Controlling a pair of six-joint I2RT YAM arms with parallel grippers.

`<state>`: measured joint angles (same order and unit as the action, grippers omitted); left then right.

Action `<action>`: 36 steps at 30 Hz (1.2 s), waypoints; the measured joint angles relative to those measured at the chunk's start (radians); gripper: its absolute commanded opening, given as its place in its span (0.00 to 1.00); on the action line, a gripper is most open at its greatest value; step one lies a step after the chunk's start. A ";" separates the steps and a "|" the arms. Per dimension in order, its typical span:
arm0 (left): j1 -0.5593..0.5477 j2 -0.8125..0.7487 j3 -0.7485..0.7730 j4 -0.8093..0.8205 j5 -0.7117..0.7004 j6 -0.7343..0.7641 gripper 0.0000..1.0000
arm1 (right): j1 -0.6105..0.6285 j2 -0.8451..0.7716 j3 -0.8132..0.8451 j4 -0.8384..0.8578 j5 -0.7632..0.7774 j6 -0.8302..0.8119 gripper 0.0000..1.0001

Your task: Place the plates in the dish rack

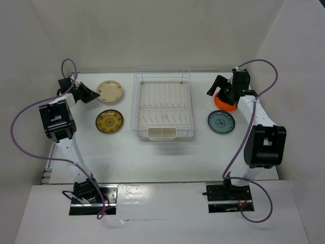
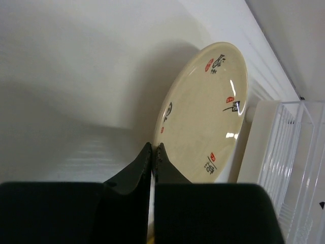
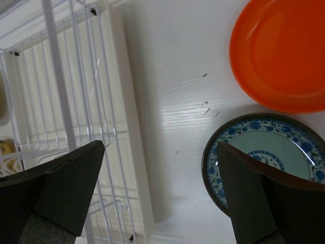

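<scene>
My left gripper (image 1: 94, 95) is shut on the near rim of the pale beige plate (image 1: 111, 91). In the left wrist view its fingertips (image 2: 154, 148) pinch that rim, and the plate (image 2: 205, 112) shows red and black marks. The yellow patterned plate (image 1: 109, 121) lies flat in front of it. Between the two arms stands the white wire dish rack (image 1: 162, 104), with no plates in it. My right gripper (image 1: 217, 89) hangs open above the orange plate (image 1: 226, 104). The right wrist view shows the orange plate (image 3: 284, 56) and the blue-patterned plate (image 3: 264, 152), with bare table showing between the gripper's fingers.
A beige holder (image 1: 162, 133) sits at the rack's near end. The rack's wires and tray wall (image 3: 134, 127) run close to my right gripper's left finger. White enclosure walls rise on both sides and at the back. Purple cables loop off both arms.
</scene>
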<state>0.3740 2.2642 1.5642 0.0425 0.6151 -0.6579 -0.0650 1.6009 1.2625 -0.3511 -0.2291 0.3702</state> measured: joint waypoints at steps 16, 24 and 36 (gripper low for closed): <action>-0.047 -0.356 0.208 -0.360 -0.143 0.223 0.00 | -0.072 0.095 0.008 0.020 0.148 0.050 1.00; -0.257 -0.410 0.346 -0.607 -0.252 0.301 0.00 | -0.143 0.107 0.013 0.030 0.280 0.082 1.00; -0.587 -0.441 0.578 -0.903 -0.731 0.319 0.00 | -0.189 0.158 0.035 0.027 0.393 0.086 1.00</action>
<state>-0.2134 1.8229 2.1418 -0.8604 -0.1154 -0.3393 -0.2539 1.7592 1.2980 -0.3244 0.1635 0.4561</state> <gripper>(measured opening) 0.015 0.999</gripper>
